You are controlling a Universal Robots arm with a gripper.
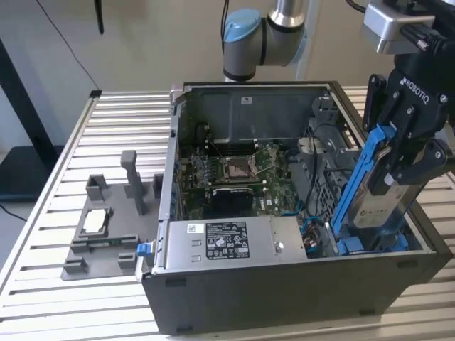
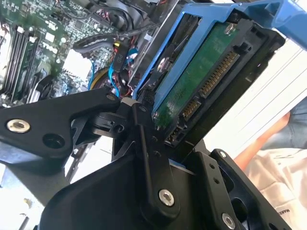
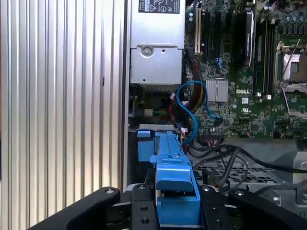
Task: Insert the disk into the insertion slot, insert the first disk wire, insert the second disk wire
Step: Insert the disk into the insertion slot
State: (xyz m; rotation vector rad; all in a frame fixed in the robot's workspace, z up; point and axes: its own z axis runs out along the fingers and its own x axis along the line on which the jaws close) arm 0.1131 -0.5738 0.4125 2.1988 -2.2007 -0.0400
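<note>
While hand (image 1: 402, 160) pinches disk (image 1: 375, 202) at upper part, rest slants down below, end near insertion slot (image 1: 370, 246).

The silver-grey tubular arm (image 1: 288, 11) carries a rounded light-blue cap (image 1: 240, 28) at nine o'clock of its grey joint (image 1: 276, 44), and the matt black angular hand (image 1: 402, 167) bears white lettering (image 1: 414, 89), with silver screw heads (image 2: 18, 125) set in its linked black fingers (image 2: 53, 125).

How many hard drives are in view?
1. The disk, held in the gripper, has its lower end by the insertion slot, on the exterior view's right; others may be hidden.
</note>
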